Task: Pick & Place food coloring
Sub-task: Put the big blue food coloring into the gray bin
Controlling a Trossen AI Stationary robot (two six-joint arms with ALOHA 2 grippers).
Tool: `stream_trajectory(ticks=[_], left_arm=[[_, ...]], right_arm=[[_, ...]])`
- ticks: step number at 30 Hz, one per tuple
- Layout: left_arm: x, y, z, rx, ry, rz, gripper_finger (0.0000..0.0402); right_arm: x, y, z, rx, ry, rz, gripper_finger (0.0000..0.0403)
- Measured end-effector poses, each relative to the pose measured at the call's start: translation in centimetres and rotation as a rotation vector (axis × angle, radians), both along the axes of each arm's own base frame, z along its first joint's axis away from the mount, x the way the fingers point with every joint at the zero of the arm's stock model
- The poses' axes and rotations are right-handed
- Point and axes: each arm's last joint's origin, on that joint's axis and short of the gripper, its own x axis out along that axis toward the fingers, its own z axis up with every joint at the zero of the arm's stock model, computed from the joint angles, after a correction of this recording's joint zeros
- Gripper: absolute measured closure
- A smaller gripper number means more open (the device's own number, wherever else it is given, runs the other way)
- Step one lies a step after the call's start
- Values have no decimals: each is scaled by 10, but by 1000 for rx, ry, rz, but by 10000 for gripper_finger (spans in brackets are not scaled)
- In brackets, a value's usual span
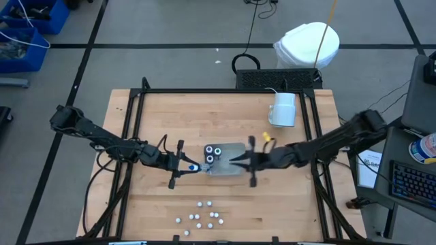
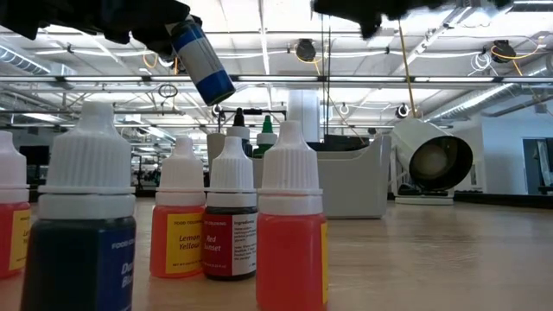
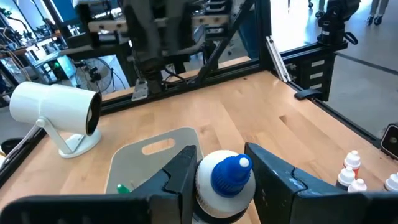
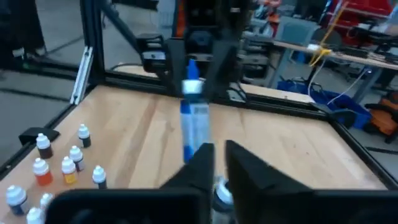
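My left gripper (image 1: 189,166) is shut on a blue bottle (image 2: 201,62) with a blue cap, just left of the clear tray (image 1: 231,169). The tray lies flat on the table with three upright bottles inside at its left end. My right gripper (image 1: 234,160) is over the tray's middle, fingers almost together. Whether it touches the tray or a bottle in it, I cannot tell. Several tiny white-capped dropper bottles (image 1: 203,216) stand upright near the front edge. They also show in the low view (image 2: 232,216) and the right wrist view (image 4: 56,165). My left gripper pinches the blue bottle between its two fingers at its upper end, on the white shoulder under the blue cap (image 3: 222,186). The fingers lie across the bottle. The body (image 4: 191,127) hangs tilted below them, lifted clear of the table.
A large white lamp stands at the back right, beyond the tray. A black frame (image 1: 136,122) runs around the table. Bare wood lies between the tray and the dropper bottles.
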Motion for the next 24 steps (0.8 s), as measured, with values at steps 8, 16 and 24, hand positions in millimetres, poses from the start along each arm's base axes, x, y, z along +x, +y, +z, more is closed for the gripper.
stream_trajectory(ticks=[8,16,24], left_arm=[[0,0,0,0,-4,5,277],[0,0,0,-7,1,7,277],[0,1,0,-3,0,9,277]], right_arm=[[-62,-32,-13,117,-92,25,398],[-109,-55,-41,163,-298,15,402],[-127,-77,-46,224,-366,87,403]])
